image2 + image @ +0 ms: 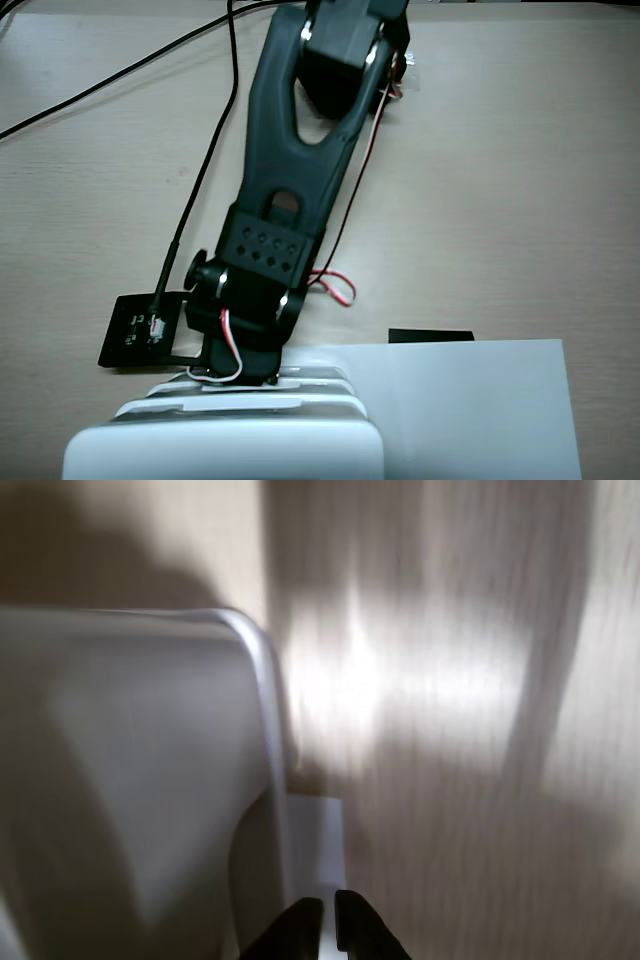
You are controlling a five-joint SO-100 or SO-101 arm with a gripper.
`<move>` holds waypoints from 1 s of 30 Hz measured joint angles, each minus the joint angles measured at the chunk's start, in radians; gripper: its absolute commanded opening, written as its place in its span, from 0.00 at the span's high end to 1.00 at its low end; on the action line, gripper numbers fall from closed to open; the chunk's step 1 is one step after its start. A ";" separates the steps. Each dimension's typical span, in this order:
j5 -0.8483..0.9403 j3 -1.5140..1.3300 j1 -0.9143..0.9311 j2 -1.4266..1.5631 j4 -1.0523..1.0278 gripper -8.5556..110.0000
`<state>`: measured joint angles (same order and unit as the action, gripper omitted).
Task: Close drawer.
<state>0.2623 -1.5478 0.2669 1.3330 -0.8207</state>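
In the blurred wrist view the drawer fills the left: a translucent grey tray with a whitish rim curving round its top right corner. The white paper sheet juts to the right of the rim. My gripper enters from the bottom edge. Its two dark fingertips stand almost together, with a thin pale strip of the paper between them. In the fixed view the black arm reaches down onto the white unit's stepped drawer fronts; the fingers are hidden under the wrist.
A white drawer unit stands at the bottom edge. A flat white paper sheet lies right of it, with a small black piece at its top edge. A black board lies left of the wrist. Cables cross the wooden table.
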 measured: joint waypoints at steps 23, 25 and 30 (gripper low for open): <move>0.066 -0.520 0.094 0.637 -0.156 0.93; 0.066 -0.565 0.123 0.695 -0.192 0.93; 0.097 -0.695 0.135 0.873 -0.247 0.93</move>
<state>0.3590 -2.2427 0.4019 2.2059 -1.0677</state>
